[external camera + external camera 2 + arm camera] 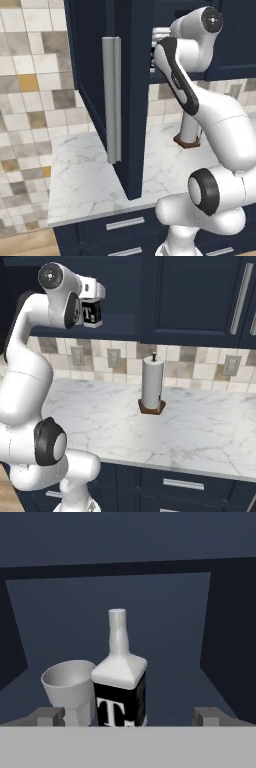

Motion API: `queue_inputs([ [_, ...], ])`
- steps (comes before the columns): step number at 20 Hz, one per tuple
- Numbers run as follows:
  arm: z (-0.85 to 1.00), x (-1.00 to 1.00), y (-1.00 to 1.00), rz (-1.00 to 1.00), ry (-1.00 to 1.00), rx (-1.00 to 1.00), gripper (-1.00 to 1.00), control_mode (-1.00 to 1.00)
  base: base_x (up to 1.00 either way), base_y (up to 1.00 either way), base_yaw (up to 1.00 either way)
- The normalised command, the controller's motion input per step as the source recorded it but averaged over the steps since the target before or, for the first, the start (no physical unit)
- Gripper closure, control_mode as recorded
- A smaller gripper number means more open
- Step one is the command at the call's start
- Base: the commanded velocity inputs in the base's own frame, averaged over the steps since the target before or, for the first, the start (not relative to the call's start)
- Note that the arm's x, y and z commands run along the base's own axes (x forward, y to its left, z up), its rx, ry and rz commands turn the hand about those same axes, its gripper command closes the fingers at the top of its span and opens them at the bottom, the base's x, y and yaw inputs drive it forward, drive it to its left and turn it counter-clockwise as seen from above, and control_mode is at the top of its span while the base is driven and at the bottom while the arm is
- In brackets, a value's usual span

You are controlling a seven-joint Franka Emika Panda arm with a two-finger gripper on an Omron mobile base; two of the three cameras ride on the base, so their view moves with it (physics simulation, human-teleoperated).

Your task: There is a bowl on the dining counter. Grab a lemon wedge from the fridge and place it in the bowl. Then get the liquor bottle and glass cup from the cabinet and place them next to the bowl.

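Standing before a narrow marble counter [200,431] along a tiled wall [30,100], navy drawers [125,223] with horizontal handles running beneath its front edge. Noting broad bare marble to the left of the open door in the left base view, and to the right of the roll in the right base view.

Hanging open above: the cabinet [150,627], its navy door [117,90] swung out toward the camera, long grey bar handle [112,100] facing forward, door's lower edge staying well above the counter top. Crowding the arm's left side, that door.

Reaching up into the cabinet mouth with the gripper [130,716], fingertips [210,716] spread wide, pinching nothing, one at each side of the hand view's lower edge.

Sitting on the cabinet floor just ahead, between the spread tips: the liquor bottle [121,684], pale neck and shoulder, black label with a white letter, upright. Same label showing at the hand in the right base view [91,314]. Standing at its left, touching or nearly so (cannot tell which): the glass cup [67,687], upright, mouth open upward. Leaving open room to the bottle's right, up to the dark side wall.

Standing on the counter below, well apart from the hand: a white paper-towel roll [152,383] on a brown base.
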Motion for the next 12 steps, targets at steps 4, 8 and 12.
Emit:
queue_inputs([
  [4,0.0,0.41,0.06,0.01,0.0,0.0,-1.0,-1.0,0.0,0.0,0.0],
  [8,0.0,0.36,0.07,0.02,0.01,0.0,-1.0,-1.0,0.0,0.0,0.0],
  [12,0.0,0.38,0.04,0.02,0.06,0.0,-1.0,-1.0,0.0,0.0,0.0],
])
